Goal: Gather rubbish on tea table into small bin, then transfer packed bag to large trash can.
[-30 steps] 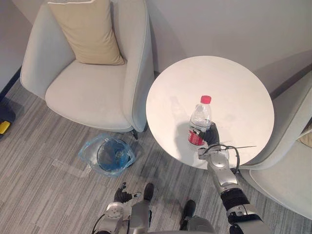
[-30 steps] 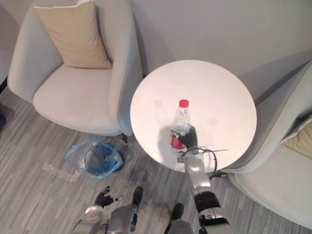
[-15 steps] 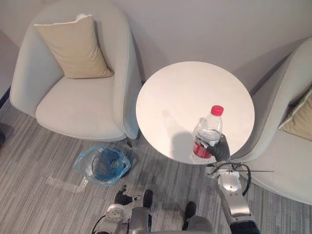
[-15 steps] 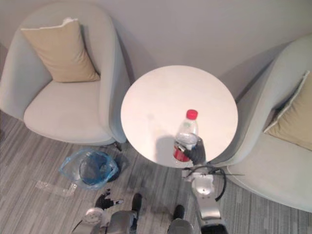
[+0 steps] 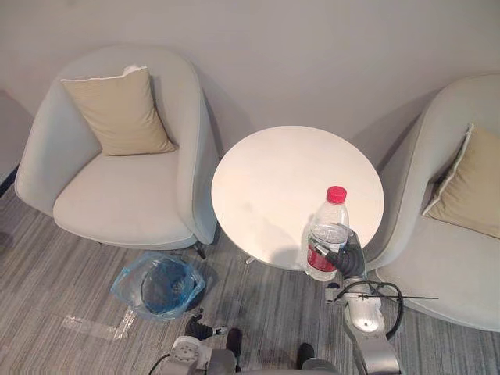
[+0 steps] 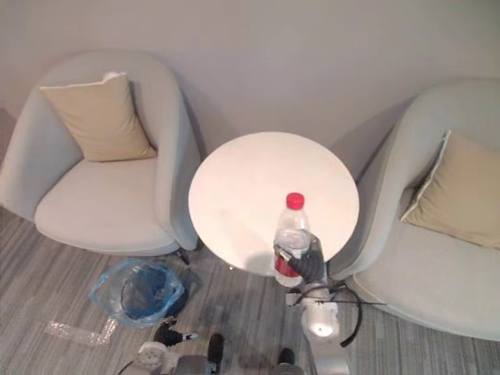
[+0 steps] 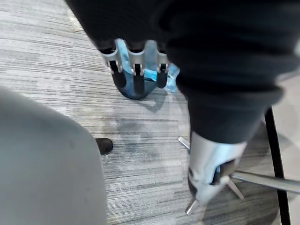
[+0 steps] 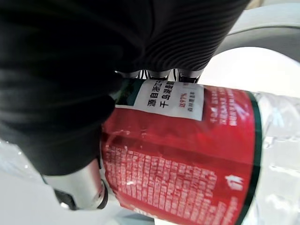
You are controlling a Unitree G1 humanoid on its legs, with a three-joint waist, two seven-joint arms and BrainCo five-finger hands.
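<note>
A clear plastic bottle (image 5: 326,234) with a red cap and red label is held upright over the near edge of the round white tea table (image 5: 269,176). My right hand (image 5: 348,256) is shut on it low down; in the right wrist view the fingers (image 8: 159,74) curl round the label (image 8: 187,154). The small bin (image 5: 162,283), lined with a blue bag, stands on the carpet to the left of the table. My left hand (image 5: 197,328) hangs low near the floor, fingers (image 7: 135,70) relaxed and holding nothing, with the bin (image 7: 140,88) just past them.
A grey armchair (image 5: 117,195) with a tan cushion (image 5: 117,113) stands left of the table. Another armchair (image 5: 445,250) with a cushion (image 5: 465,183) is on the right, close to my right arm. A clear plastic strip (image 5: 94,326) lies on the carpet.
The whole view has shifted, so the camera moved. My right hand has brought the bottle from the table's middle back to over its near edge. The left hand stays low.
</note>
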